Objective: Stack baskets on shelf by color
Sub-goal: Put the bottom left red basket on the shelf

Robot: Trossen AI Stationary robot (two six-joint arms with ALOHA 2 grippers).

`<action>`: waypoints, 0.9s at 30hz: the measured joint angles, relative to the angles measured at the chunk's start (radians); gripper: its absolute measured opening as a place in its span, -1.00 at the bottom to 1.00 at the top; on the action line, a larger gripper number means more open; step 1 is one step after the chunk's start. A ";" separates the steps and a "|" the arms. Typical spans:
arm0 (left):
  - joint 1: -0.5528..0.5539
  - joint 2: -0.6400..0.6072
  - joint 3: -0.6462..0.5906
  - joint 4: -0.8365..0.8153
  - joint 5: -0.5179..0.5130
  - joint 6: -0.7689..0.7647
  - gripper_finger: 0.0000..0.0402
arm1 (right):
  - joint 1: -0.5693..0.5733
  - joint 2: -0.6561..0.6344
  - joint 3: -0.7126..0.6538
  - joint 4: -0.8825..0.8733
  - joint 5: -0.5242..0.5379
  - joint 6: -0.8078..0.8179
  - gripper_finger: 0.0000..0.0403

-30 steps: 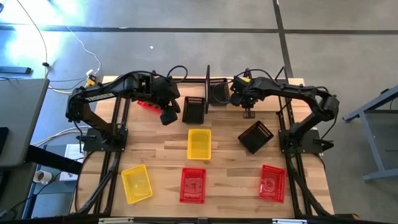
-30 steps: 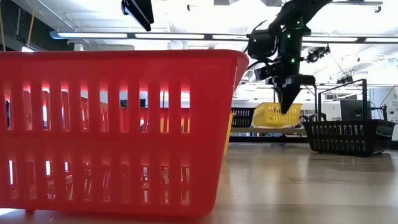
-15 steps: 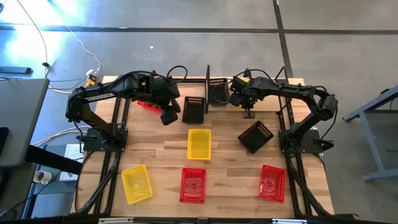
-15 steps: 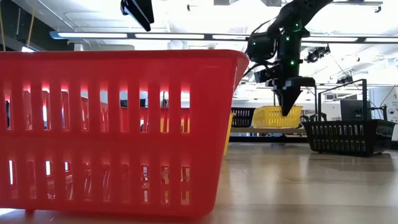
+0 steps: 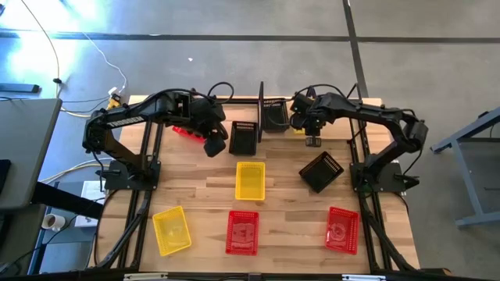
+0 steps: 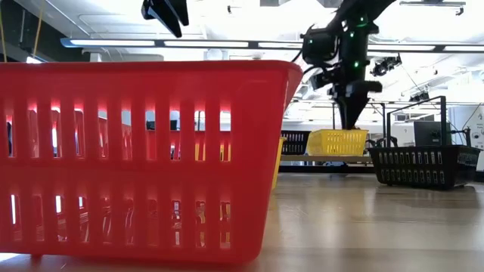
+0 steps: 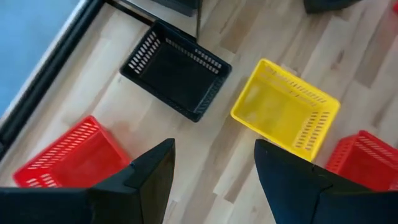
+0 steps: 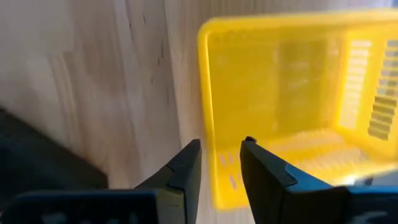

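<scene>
A yellow basket [image 8: 280, 93] sits level on the shelf [image 5: 260, 105] at the table's far side, next to a black basket [image 5: 273, 114]. My right gripper [image 8: 221, 155] hangs open just above this yellow basket [image 6: 336, 142]. It points down, with one finger on either side of the basket's near wall, and I see no touch. My left gripper [image 7: 214, 174] is open and holds nothing, high over the table's far left. A red basket [image 7: 68, 152], a black basket [image 7: 176, 78] and a yellow basket [image 7: 286, 109] lie below it.
Loose on the table are a black basket [image 5: 321, 171] at the right and a yellow basket [image 5: 171, 229] and two red ones [image 5: 242, 232] [image 5: 342, 229] along the near edge. In the low view, a red basket [image 6: 144, 159] fills the foreground.
The yellow basket hung tilted under my right gripper above the shelf and now sits level on it. My right gripper has risen a little off the basket's rim. My left gripper has rolled slightly about its own axis without moving away.
</scene>
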State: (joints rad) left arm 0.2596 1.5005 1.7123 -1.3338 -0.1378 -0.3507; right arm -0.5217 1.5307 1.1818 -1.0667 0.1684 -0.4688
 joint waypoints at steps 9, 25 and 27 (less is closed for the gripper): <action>-0.017 0.000 0.000 -0.003 0.056 -0.283 0.04 | 0.044 -0.008 0.152 -0.190 -0.076 0.271 -0.51; -0.292 -0.001 -0.174 -0.002 0.081 -0.624 0.04 | 0.446 -0.008 0.305 -0.228 -0.252 0.802 -0.51; -0.325 -0.001 -0.209 0.001 0.078 -0.682 0.04 | 0.505 -0.008 0.305 -0.221 -0.252 0.860 -0.51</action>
State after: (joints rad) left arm -0.0659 1.4998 1.5037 -1.3323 -0.0594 -1.0325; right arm -0.0170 1.5223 1.4872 -1.2874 -0.0835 0.3916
